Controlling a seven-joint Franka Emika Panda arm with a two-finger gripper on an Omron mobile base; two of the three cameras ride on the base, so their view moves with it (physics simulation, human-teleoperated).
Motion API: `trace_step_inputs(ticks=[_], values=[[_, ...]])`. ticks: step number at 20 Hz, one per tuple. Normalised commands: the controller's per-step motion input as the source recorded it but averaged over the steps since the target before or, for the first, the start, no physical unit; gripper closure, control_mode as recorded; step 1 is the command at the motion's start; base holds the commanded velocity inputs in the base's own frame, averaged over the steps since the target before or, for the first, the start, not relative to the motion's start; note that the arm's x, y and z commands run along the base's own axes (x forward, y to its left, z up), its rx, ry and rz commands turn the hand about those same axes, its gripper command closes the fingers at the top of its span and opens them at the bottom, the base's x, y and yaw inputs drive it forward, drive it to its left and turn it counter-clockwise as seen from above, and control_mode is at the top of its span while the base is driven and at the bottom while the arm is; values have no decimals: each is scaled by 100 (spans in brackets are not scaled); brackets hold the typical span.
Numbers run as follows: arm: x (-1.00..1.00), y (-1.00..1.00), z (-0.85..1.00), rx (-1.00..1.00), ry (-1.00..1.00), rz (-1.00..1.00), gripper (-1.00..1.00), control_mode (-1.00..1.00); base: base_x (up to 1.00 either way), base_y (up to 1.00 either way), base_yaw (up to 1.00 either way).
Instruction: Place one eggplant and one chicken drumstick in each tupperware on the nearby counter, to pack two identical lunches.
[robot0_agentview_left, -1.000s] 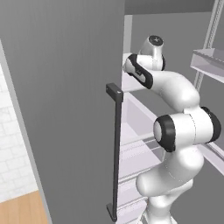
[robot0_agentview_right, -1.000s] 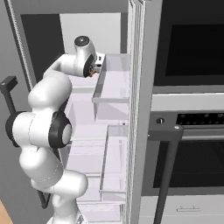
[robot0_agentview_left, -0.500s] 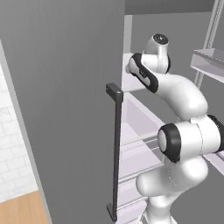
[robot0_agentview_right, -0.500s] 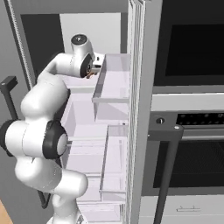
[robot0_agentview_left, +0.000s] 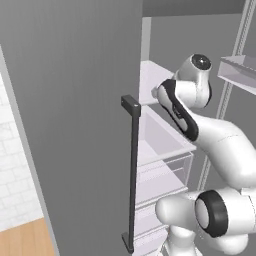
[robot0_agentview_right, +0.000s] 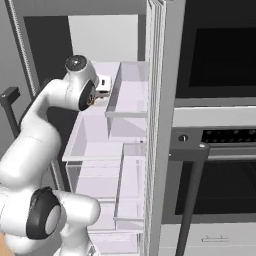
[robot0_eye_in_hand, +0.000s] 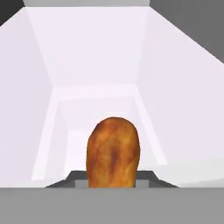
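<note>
- Golden-brown chicken drumstick (robot0_eye_in_hand: 113, 152) sits gripped between the gripper (robot0_eye_in_hand: 113, 179) fingers
- White arm reaches into the open fridge (robot0_agentview_right: 107, 140), above a pale shelf (robot0_agentview_right: 90, 142)

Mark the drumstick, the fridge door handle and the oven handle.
chicken drumstick (robot0_eye_in_hand: 113, 153), hand view, middle of its browned skin.
fridge door handle (robot0_agentview_left: 134, 170), left base view, mid bar.
oven handle (robot0_agentview_right: 190, 192), right base view, mid bar.

**Hidden and cut off**

Chicken drumstick (robot0_eye_in_hand: 113, 152) hidden at its lower end by the grey gripper body in the hand view; grip on it not discernible. Gripper (robot0_agentview_right: 104, 85) mostly masked by the wrist in the right base view, jaw state unreadable. Fridge door handle (robot0_agentview_left: 132, 175) hiding part of the drawers (robot0_agentview_left: 165, 170) behind.
</note>
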Motion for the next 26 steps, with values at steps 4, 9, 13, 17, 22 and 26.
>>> trace_step_inputs(ticks=[4,9,13,17,22,26], values=[[-100,0,0,-1,6,0,100,-100,0,0,0],[-100,0,0,-1,14,0,100,-100,0,0,0],[-100,0,-15,-3,17,0,100,-100,0,0,0],[-100,0,-21,-4,29,0,100,-100,0,0,0],[-100,-3,13,0,50,-2,100,-100,0,0,0],[-100,-11,-37,2,6,-1,100,-100,0,0,0]])
